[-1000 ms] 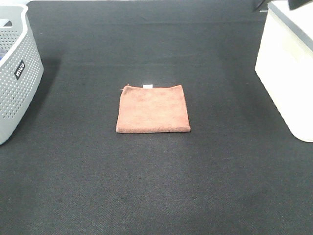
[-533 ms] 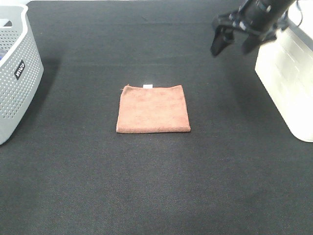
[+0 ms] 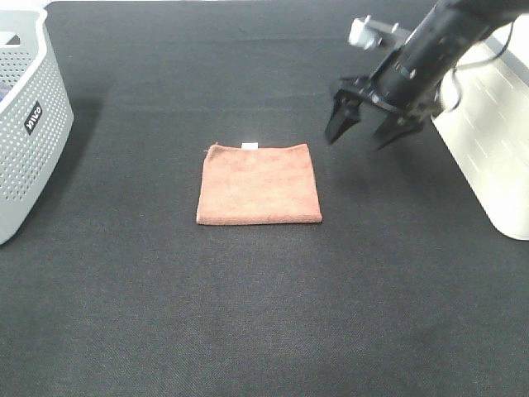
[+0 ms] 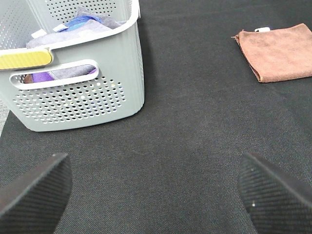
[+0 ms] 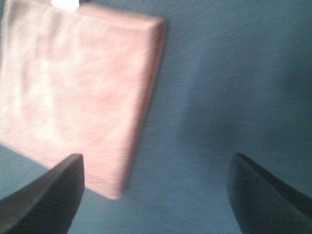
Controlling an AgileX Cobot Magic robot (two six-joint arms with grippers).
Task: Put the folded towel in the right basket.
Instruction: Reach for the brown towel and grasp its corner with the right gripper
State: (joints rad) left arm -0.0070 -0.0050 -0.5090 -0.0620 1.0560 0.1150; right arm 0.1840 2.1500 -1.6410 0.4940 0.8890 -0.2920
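Terracotta towel (image 3: 259, 184) is laid flat on the mat (image 3: 248, 314), apart from the basket (image 3: 483, 157). Near its far corner the right gripper (image 3: 357, 139) is held spread wide, empty; the left gripper (image 4: 153, 195) is likewise spread.

Lab-like robot test bench: black mat (image 3: 248, 314), grey perforated basket (image 3: 25, 157), white bin (image 3: 488, 165).

the high view is evenly, brightly lit from above and sharp; the folded towel (image 3: 259, 184) throws a thin shadow along its near edge, and the grey basket (image 3: 25, 124) a soft one on its towel-facing side. the right wrist view is motion-blurred and blue-tinted, the towel washed pale.
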